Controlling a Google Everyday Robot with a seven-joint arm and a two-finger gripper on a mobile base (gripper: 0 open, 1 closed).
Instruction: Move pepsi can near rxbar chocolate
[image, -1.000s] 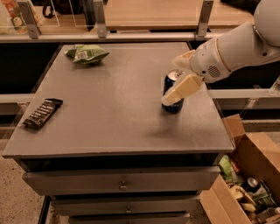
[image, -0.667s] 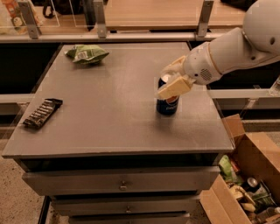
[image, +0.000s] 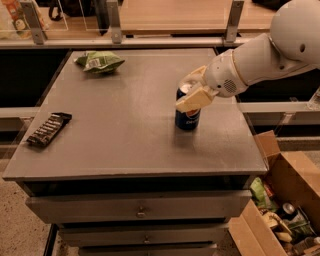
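Note:
The pepsi can, dark blue with a silver top, stands upright at the right middle of the grey table. My gripper comes in from the right and is shut on the can's upper part. One cream finger lies across the can's front and the other sits behind it. I cannot tell whether the can's base touches the table. The rxbar chocolate, a flat black wrapper with white lettering, lies near the table's left edge, far to the left of the can.
A green chip bag lies at the table's back left. An open cardboard box full of items stands on the floor at the right. Drawers sit under the tabletop. A shelf rail runs behind the table.
My gripper and the pepsi can have moved together to the left and slightly toward the front of the table. The rxbar and the chip bag have not moved.

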